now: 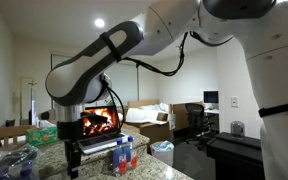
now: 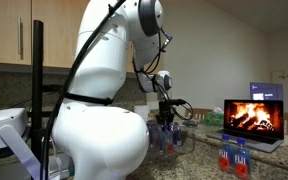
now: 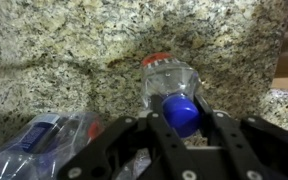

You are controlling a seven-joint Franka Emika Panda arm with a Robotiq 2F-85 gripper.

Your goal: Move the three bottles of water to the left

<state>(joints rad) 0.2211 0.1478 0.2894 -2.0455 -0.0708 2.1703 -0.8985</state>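
Where the wrist view looks down along my gripper point(image 3: 182, 118), one bottle point(image 3: 167, 82) sits directly under it. Its blue cap point(image 3: 181, 108) lies between the two fingers, and its long axis runs away from the camera along the line of approach, leaning slightly toward the upper left of that view. Nothing remains to line up sideways, so I judge the coming move to be a release rather than a reach. The fingers stand partly apart, close on either side of the cap; I judge that they press it, but cannot tell whether the bottle's base rests on the granite counter point(image 3: 64, 40). Only one arm serves, so no question of a nearer hand arises. Count: one bottle at the gripper with others close by, and a pair of bottles point(image 1: 122, 152) upright just in front of the laptop point(image 1: 99, 125), well apart from the gripper in an exterior view. They are small there, so two is my judgement, which makes more than three in all. One clear plastic thing point(image 3: 44, 135) with blue on it lies on its side beside the bottle; it is another water bottle.
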